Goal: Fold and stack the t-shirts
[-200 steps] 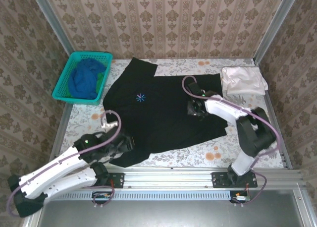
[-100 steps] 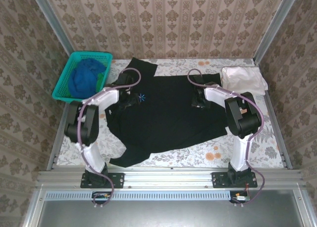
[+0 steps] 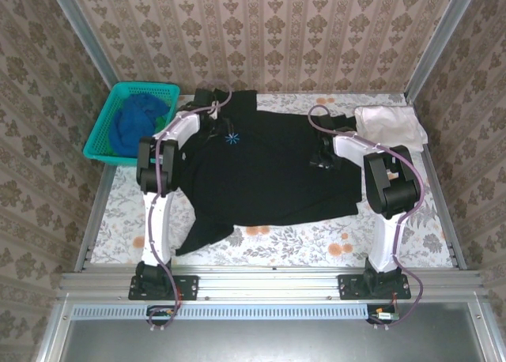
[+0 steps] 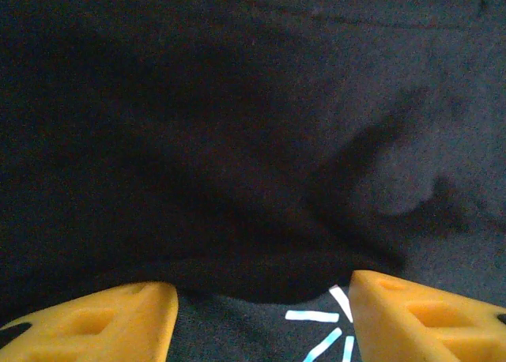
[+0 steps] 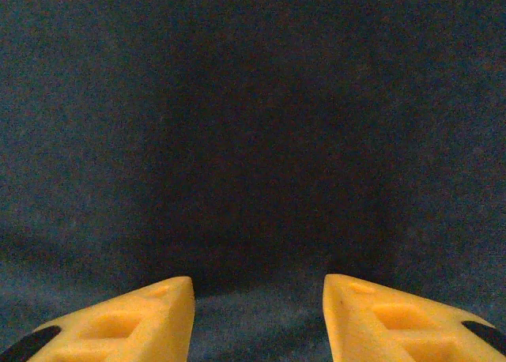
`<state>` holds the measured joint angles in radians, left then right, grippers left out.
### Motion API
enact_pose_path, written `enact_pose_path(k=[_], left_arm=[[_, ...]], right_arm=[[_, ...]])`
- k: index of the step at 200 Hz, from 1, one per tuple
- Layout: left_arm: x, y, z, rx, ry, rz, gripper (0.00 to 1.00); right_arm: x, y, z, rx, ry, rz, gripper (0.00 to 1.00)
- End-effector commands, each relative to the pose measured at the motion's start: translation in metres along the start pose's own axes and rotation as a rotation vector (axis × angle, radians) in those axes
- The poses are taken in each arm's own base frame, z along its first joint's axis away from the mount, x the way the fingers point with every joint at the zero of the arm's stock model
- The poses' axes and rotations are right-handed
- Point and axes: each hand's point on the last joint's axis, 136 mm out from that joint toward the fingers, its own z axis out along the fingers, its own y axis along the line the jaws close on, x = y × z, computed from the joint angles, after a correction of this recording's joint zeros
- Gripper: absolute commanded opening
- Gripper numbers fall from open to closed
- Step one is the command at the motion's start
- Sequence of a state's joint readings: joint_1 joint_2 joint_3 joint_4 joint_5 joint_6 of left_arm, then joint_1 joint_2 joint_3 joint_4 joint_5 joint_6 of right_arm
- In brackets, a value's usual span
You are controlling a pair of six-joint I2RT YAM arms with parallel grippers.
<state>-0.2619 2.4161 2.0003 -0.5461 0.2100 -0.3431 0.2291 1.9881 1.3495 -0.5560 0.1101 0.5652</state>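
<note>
The black t-shirt (image 3: 269, 180) has shifted farther back; left fingers (image 4: 103, 322) and right fingers (image 5: 118, 322) stand apart.

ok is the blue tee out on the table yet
No, the blue tee sits bunched inside the teal basket at the far left.

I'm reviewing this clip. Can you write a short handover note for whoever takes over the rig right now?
Left gripper: open, low over the black t-shirt, next to its starburst mark.
Right gripper: open, low over the same shirt's right side.
Things: the black t-shirt lies spread out and unfolded on the table. The pale white-pink t-shirt sits at the far right corner and looks folded. The blue t-shirt is bunched in the teal basket.
Left to do: fold the black one, take out and fold the blue one, then stack them all.
</note>
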Motion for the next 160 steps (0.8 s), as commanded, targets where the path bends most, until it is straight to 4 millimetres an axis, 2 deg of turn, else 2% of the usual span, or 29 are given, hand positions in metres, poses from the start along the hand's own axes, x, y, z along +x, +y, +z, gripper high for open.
enact_pose_path(k=[1, 15, 29, 49, 52, 69, 86, 94, 118, 134, 148, 160], left_arm=[[0.034, 0.011, 0.023, -0.005, 0.168, 0.024, 0.64], [0.029, 0.009, 0.009, -0.017, 0.164, 0.027, 0.66], [0.027, 0.004, -0.018, -0.016, 0.134, 0.031, 0.69], [0.028, -0.003, -0.073, -0.018, 0.05, 0.038, 0.76], [0.026, -0.006, -0.087, -0.015, 0.026, 0.042, 0.77], [0.048, -0.002, -0.135, -0.047, -0.027, 0.029, 0.79], [0.091, 0.01, -0.169, -0.099, -0.046, -0.018, 0.79], [0.117, 0.016, -0.179, -0.115, -0.046, -0.053, 0.79], [0.206, 0.033, -0.194, -0.137, 0.004, -0.169, 0.76], [0.26, 0.043, -0.202, -0.169, 0.039, -0.224, 0.74], [0.297, 0.042, -0.202, -0.164, 0.073, -0.236, 0.73], [0.319, 0.036, -0.201, -0.145, 0.11, -0.23, 0.7]], right_arm=[[-0.001, 0.011, -0.014, -0.062, 0.006, -0.013, 0.5], [0.002, 0.019, -0.026, -0.087, -0.016, -0.037, 0.51], [0.01, 0.032, -0.04, -0.113, -0.04, -0.101, 0.52], [0.033, 0.058, -0.064, -0.184, -0.096, -0.239, 0.54], [0.039, 0.061, -0.068, -0.192, -0.103, -0.26, 0.54], [0.072, 0.077, -0.086, -0.261, -0.141, -0.407, 0.55], [0.111, 0.104, -0.106, -0.36, -0.214, -0.624, 0.57], [0.132, 0.119, -0.115, -0.415, -0.249, -0.728, 0.58], [0.182, 0.159, -0.135, -0.572, -0.319, -0.931, 0.61], [0.206, 0.178, -0.145, -0.656, -0.357, -1.04, 0.64], [0.227, 0.193, -0.151, -0.708, -0.416, -1.155, 0.66], [0.246, 0.207, -0.156, -0.772, -0.476, -1.239, 0.68]])
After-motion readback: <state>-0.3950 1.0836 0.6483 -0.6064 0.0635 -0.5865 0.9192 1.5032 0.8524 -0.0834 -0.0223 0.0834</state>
